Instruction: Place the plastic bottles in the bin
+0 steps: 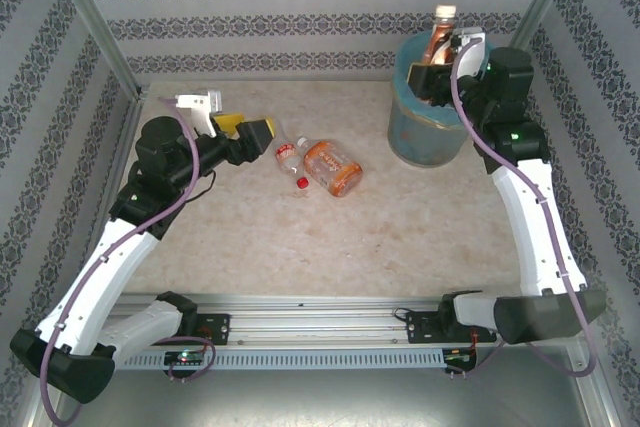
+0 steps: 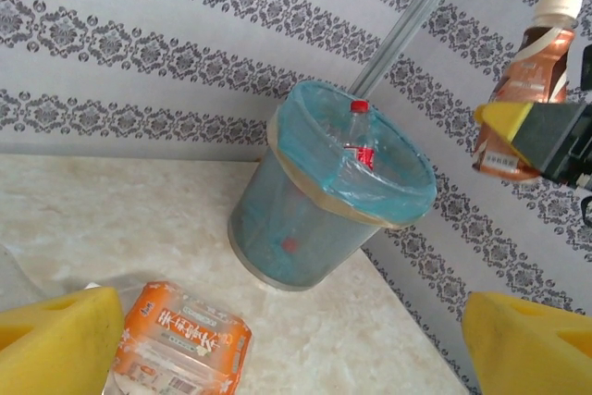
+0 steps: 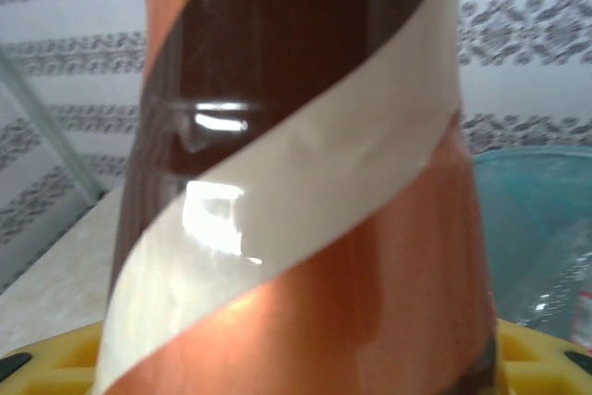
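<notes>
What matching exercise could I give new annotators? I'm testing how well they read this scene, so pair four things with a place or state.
Things:
1. brown bottle
2. orange-labelled bottle
3. bin
4. left gripper

Places or states:
A. lying on the table
B. open
C. lined with a light-blue bag
D. held upright by the right gripper

Pairs: 1-D, 2-A, 3-C, 4-B

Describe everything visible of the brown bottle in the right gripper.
The brown bottle looks plastic, with a dark-brown, copper-and-cream spiral label and a pale cap. It is roughly upright, clamped around its lower body by the yellow-padded right gripper, held in the air close to the bin, touching nothing else.
</notes>
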### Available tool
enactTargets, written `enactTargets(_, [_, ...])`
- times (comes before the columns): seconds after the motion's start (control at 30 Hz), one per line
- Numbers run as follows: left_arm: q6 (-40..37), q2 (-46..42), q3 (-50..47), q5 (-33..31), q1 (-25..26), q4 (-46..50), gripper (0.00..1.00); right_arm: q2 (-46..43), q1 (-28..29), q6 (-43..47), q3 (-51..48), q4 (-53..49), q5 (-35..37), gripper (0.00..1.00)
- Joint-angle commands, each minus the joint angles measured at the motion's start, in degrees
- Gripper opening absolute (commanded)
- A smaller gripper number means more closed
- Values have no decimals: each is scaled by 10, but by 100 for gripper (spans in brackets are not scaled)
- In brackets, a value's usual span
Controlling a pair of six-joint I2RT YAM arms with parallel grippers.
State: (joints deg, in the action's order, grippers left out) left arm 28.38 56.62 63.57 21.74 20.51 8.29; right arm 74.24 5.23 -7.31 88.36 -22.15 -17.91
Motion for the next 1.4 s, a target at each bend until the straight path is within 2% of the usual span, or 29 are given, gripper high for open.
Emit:
enactTargets(0.0, [5,-9,-4,-5,-3,-19,95,42,-11,27,31,-8,62,47])
enactTargets(0.2, [-6,-6,-12,-11,-3,-6,95,141,-52,39,71,22,79,48])
enactTargets(0.37, [-9,-3,-18,-10,-2,-2,95,222,-57,36,123,-4,64,62])
enactTargets(0.43, [-11,-3,-20,-14,-3,4,95,232,-57,30,125,-3,65,72])
enactTargets(0.6, [-19,7,-19,-29,-3,25,95,228,-57,27,123,7,71,85])
enactTargets(0.9, [-11,63,-9,-35,-3,44,95,233,-57,36,138,-2,64,84])
enactTargets(1.17, [12,226,69,-60,-2,183,87,194,-47,23,124,5,55,82])
enactTargets(1.37, [58,357,131,-57,3,237,85,113,24,54,91,1,112,81])
